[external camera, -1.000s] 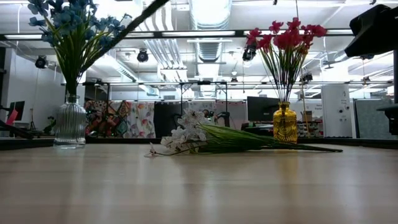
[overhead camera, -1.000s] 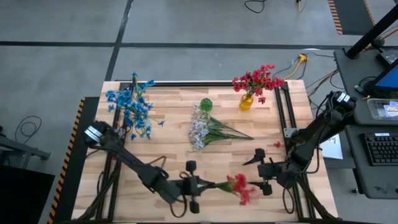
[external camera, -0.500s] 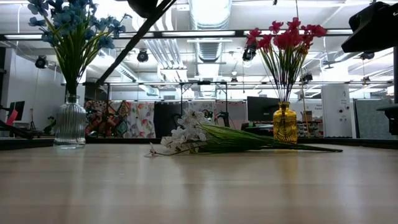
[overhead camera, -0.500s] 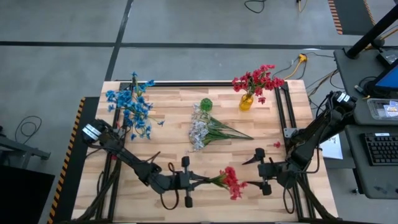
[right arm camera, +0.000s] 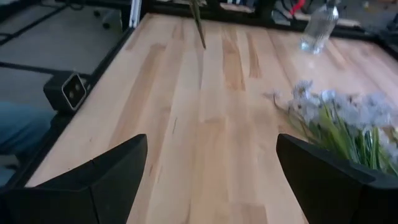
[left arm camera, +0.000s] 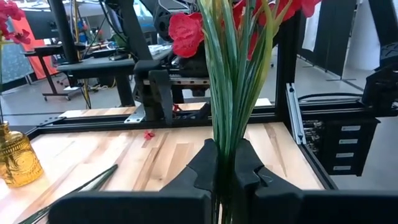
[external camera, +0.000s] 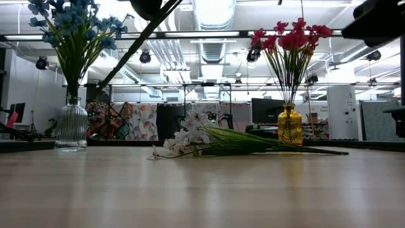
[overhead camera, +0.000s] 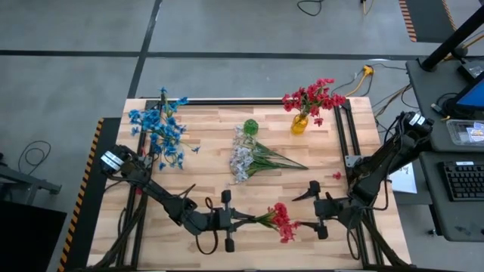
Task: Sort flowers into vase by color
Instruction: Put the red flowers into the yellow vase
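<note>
Setting: pale wooden table with a black metal frame, seen from above, two dark robot arms at its near edge
Done so far: blue flowers stand in a ribbed clear glass vase at the far left; red flowers stand in a small yellow vase at the far right
Left to do: white flowers lie flat mid-table, their green stems fanning right, beside a green vase; a red bunch is not yet in any vase
Progress: judged roughly halfway, with two bunches still to place
Left gripper: near middle of the table, fingers pinched tight on the thin green stems of the red bunch, blossoms pointing right
Right gripper: near right, fingers spread wide, holding nothing, just right of the red blossoms
Textures: clustered small fabric-like petals, long grassy plastic stems, smooth wood grain
</note>
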